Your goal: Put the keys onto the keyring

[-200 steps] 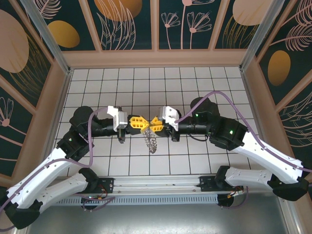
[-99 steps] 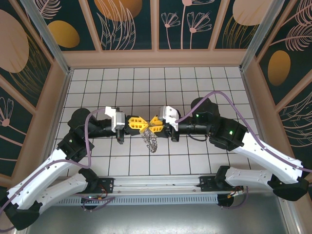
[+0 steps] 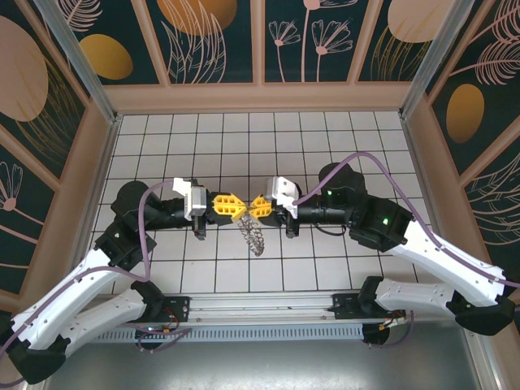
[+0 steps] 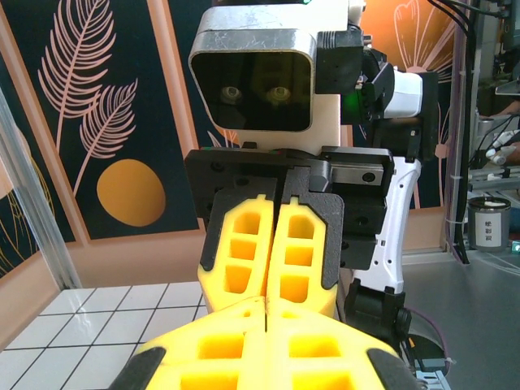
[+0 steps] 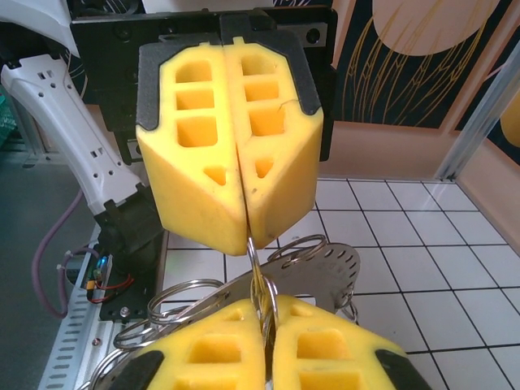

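With left gripper (image 3: 240, 210) and right gripper (image 3: 253, 207) both pinching the grey scalloped metal keyring (image 5: 325, 262), ease its coil apart slowly, avoiding any twist.

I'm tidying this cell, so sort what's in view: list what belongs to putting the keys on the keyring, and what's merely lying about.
Job in hand:
keyring, hanging between the pincers
left pincer and right pincer, both shut on its wire loops

Lying about:
small canister, off beyond the table
tiled table itself
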